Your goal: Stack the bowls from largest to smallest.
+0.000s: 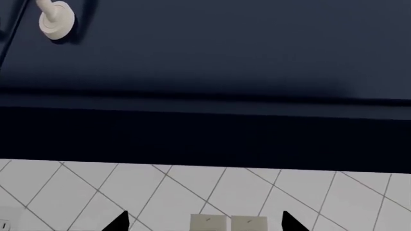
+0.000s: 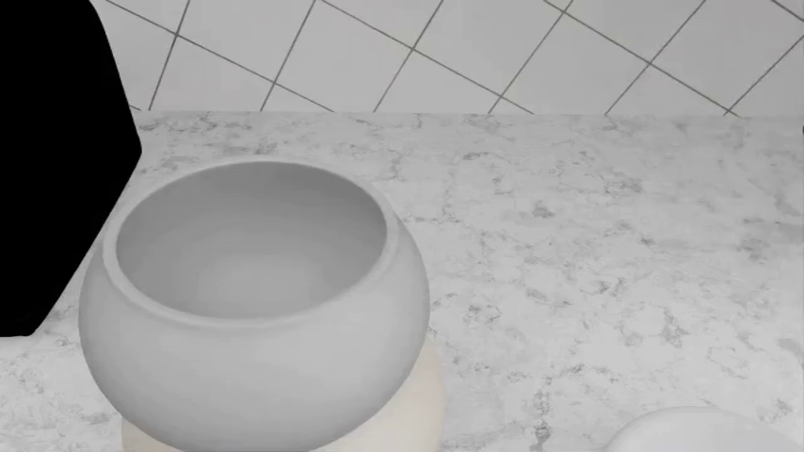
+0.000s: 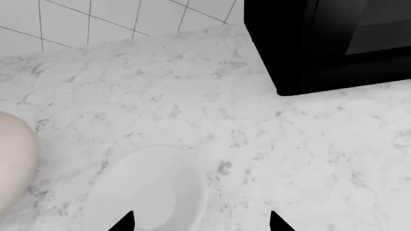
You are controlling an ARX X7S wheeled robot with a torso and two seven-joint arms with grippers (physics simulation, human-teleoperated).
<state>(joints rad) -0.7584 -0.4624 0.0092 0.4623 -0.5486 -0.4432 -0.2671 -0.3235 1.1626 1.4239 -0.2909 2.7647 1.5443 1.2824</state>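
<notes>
Here, nearest in the head view: medium grey bowl (image 2: 258, 311), pot-bellied, upright, seated inside the large cream bowl (image 2: 421, 414), of which only a pale strip shows below and beside the grey belly. Just at the lower right corner of that view: edge of the small white bowl (image 2: 703, 431), apart from the stack, resting on the marble desk (image 2: 603, 245). Beyond, tiled wall (image 2: 415, 47) behind the desk; black shape (image 2: 56, 160) at far left, identity unclear.

Right wrist view: right gripper (image 3: 200, 222) above the small white bowl (image 3: 147, 192); only two dark jaw tips visible, set wide apart, nothing between them. Curved cream flank (image 3: 13, 168) at the frame edge, close beside the white bowl. Black appliance (image 3: 327, 43) further back on the desk.

Left wrist view: left gripper (image 1: 204, 224) with jaw tips wide apart, holding nothing, facing tiled wall (image 1: 192, 192) and dark blue cabinet (image 1: 212, 62) with a pale knob (image 1: 56, 19).
</notes>
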